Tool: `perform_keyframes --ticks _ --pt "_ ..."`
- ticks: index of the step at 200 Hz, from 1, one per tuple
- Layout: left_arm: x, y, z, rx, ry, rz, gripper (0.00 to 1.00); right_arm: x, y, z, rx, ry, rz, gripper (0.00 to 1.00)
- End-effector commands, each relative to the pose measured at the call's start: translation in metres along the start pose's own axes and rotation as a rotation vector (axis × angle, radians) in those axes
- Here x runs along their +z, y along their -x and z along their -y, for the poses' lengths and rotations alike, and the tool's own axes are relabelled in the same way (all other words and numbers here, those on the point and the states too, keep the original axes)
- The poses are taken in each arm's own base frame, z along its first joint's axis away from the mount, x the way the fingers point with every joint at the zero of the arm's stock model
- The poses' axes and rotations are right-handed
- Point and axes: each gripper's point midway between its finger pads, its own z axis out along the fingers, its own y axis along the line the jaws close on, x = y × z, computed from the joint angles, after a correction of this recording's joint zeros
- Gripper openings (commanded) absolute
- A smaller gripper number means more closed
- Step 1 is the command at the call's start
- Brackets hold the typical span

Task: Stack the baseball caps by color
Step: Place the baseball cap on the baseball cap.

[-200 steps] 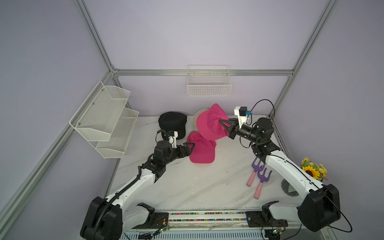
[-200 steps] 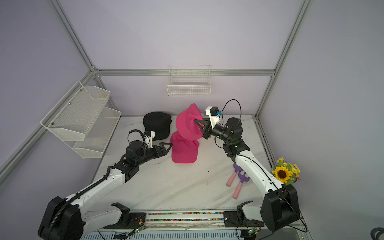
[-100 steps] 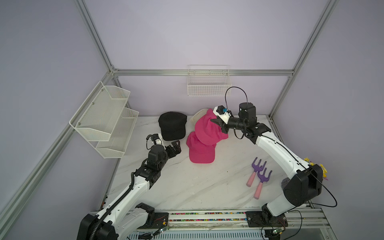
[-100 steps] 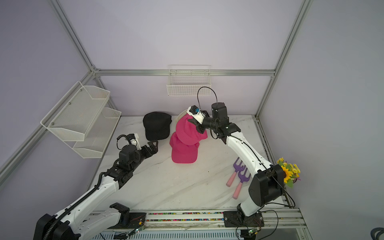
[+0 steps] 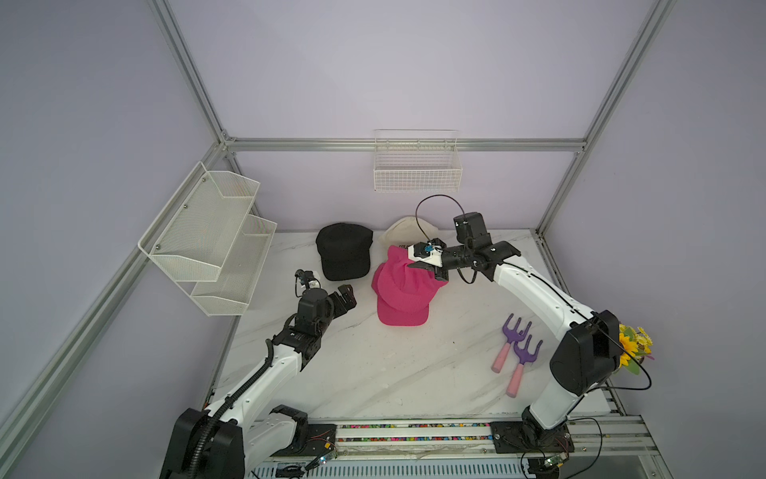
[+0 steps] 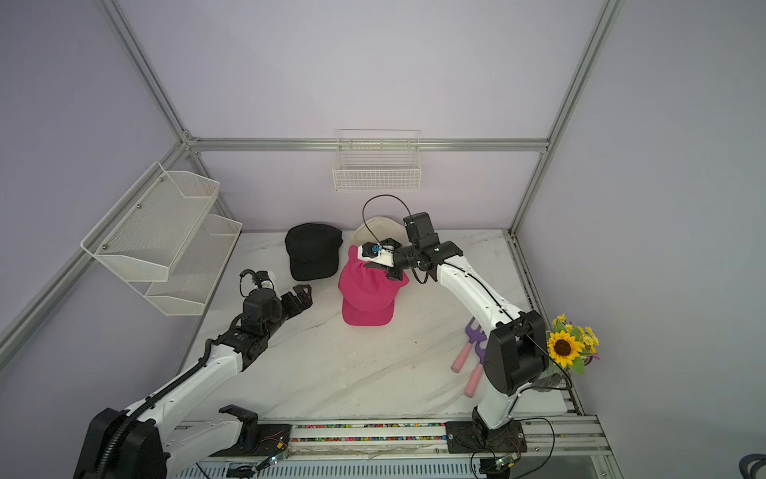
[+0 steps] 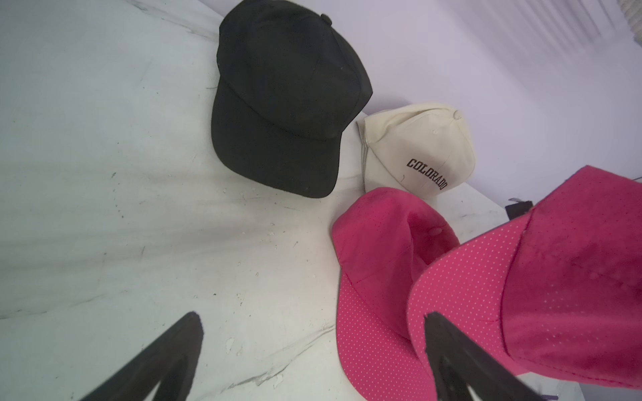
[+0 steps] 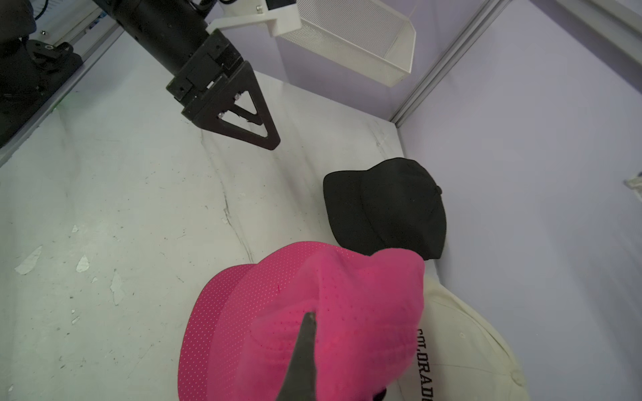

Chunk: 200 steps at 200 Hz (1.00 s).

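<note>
Top views both show the right gripper (image 5: 438,277) pinched shut on the top of a soft hot pink cap with a dotted brim (image 5: 408,275). A second ago this cap hung high in the air. Now it has come lower but still hangs above the second hot pink cap (image 5: 402,317), which sits flat on the white marble table (image 5: 373,373). The two brims point the same way, and the lower brim sticks out a little past the upper one.

The left gripper (image 5: 346,296) was right at the edge of the lower pink cap before. Now it has pulled back and hangs with its jaws wide apart and nothing in them, near the brim of the black fabric cap (image 5: 343,251). The cream cap with "COLORADO" on it (image 7: 420,149) sits at the back, just behind the pink ones.

So the pink pile looks almost done. The right gripper only has to lower the cap and let go. I cannot tell how many caps are under the black one or the cream one.
</note>
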Motion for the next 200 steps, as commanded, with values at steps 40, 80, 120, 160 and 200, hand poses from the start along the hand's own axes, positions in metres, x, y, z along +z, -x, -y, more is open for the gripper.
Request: perform_keyframes --ticks 40,80,120,160,200 --pt "0.009 0.035 0.020 -0.092 0.002 0.034 1.00 0.032 -0.011 -0.008 -0.093 0.149 -0.056 0.00" --pt "0.014 0.043 0.014 -0.081 0.063 0.038 1.00 0.046 -0.038 -0.002 -0.090 0.184 -0.160 0.00" --pt "0.023 0.039 0.041 -0.037 -0.078 -0.009 1.00 0.063 -0.066 0.041 -0.038 0.075 -0.234 0.24" --pt "0.030 0.022 0.067 0.035 -0.233 -0.095 1.00 0.060 -0.055 0.102 0.042 -0.240 -0.203 0.77" --pt "0.032 0.006 0.074 0.066 -0.335 -0.103 1.00 -0.012 -0.008 0.155 0.262 -0.707 -0.015 0.97"
